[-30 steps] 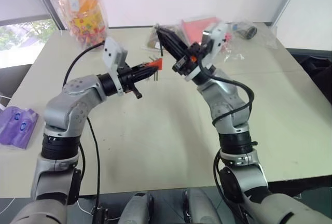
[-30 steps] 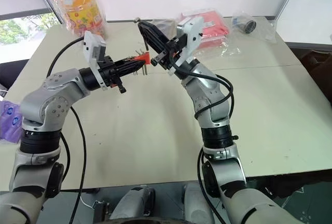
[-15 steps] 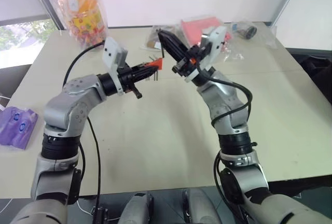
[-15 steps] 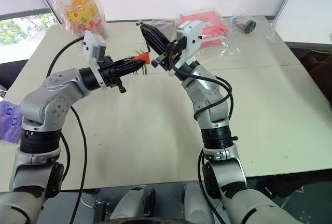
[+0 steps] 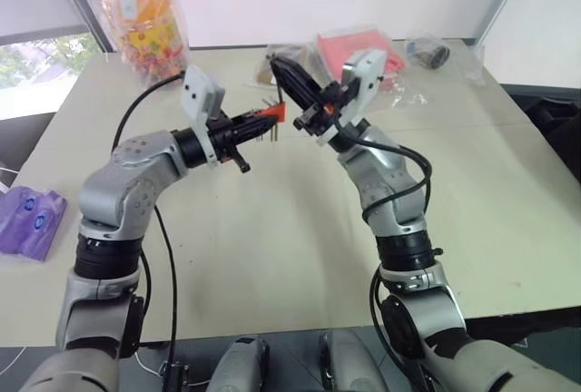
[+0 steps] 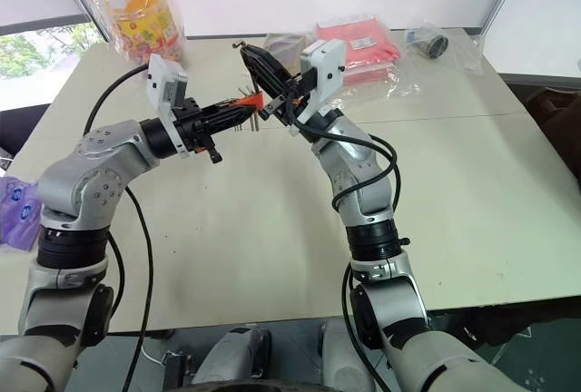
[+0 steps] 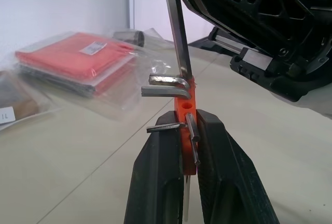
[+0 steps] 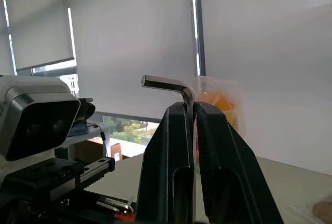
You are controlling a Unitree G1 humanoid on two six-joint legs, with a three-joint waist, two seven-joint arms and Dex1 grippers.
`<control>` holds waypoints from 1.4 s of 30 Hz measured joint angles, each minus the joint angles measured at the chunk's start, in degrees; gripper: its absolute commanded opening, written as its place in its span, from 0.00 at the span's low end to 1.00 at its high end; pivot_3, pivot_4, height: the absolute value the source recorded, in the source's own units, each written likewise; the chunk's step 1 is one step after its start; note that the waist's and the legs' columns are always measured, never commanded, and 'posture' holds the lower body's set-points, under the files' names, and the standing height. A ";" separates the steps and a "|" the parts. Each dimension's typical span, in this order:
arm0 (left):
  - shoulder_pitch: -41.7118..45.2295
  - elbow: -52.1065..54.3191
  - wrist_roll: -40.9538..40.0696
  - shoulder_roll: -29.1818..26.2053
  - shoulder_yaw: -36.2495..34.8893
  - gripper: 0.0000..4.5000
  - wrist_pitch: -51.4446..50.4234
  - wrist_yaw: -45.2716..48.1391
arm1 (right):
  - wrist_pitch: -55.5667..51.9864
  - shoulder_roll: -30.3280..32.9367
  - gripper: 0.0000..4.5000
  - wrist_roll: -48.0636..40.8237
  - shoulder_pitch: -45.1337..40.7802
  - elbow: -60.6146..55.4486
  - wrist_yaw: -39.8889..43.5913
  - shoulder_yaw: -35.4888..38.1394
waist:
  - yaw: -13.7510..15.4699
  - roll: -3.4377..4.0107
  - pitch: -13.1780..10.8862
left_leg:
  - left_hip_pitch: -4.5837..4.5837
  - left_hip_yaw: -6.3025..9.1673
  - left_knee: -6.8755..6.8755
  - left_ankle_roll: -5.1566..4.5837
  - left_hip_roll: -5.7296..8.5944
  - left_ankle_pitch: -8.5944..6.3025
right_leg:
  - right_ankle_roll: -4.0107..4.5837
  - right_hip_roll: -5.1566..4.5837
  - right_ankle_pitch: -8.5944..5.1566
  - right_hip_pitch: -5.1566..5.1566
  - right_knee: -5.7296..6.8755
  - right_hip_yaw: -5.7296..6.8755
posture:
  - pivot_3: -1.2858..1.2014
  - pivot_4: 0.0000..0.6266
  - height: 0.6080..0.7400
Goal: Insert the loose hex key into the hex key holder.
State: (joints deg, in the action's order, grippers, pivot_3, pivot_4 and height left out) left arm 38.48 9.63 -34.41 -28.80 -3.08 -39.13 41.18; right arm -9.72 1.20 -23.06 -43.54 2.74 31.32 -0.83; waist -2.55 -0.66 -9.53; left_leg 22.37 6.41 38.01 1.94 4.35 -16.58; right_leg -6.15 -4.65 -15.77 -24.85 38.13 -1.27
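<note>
My left gripper [image 5: 265, 118] is shut on the orange-red hex key holder [image 5: 275, 112], held level above the table with short dark keys sticking out of it [image 7: 166, 85]. My right gripper [image 5: 283, 73] is shut on the loose hex key [image 8: 171, 85], whose bent short end pokes out past the fingertips. In the left wrist view the key's long straight rod [image 7: 178, 37] comes down from the right gripper and meets the far end of the holder [image 7: 188, 107]. Whether the rod's tip sits in a hole is hidden.
The beige table [image 5: 272, 247] carries an orange snack bag [image 5: 145, 24] at the back left and red packets in clear plastic [image 5: 349, 47] behind the grippers. A small clear bag with a dark cylinder [image 5: 434, 52] lies at the back right. A purple packet [image 5: 32, 220] lies at the left edge.
My right wrist and forearm have shifted a little to the left, toward the holder, while the key's end stays by the holder. The left arm has not moved.
</note>
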 measured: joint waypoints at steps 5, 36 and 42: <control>0.00 0.00 0.05 0.03 0.02 0.00 0.00 -0.01 | 0.83 0.03 0.01 0.48 -0.07 1.46 0.01 -0.04 | -0.01 0.00 0.00 | 0.00 0.00 0.00 0.00 0.00 0.00 | 0.00 0.00 0.00 0.00 0.00 0.00 | 0.52 0.24 1.00; 0.49 -0.60 0.15 1.01 -0.20 0.00 1.20 -1.32 | -7.12 14.00 0.99 -3.40 8.87 -8.36 3.08 3.71 | 0.44 0.00 0.00 | 0.01 0.00 0.02 -0.01 0.02 0.00 | 0.00 -0.02 0.00 0.05 -0.03 0.00 | 0.52 0.24 1.00; 0.46 -1.24 0.21 2.29 -0.11 0.00 1.98 -1.37 | -13.31 22.99 0.99 -7.35 17.88 -14.48 5.89 8.12 | 0.48 -0.01 0.00 | 0.01 -0.04 0.02 -0.02 0.01 -0.01 | 0.00 -0.01 0.00 0.05 -0.03 -0.02 | 0.52 0.24 1.00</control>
State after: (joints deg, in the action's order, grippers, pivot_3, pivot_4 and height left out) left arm 38.95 8.39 -34.19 -26.51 -3.19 -37.14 39.81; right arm -23.03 24.18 -30.42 -25.66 -11.74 37.21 7.29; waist -2.06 -0.67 -9.53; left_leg 22.38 6.37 38.03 1.92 4.36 -16.59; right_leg -6.16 -4.66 -15.77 -24.80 38.10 -1.29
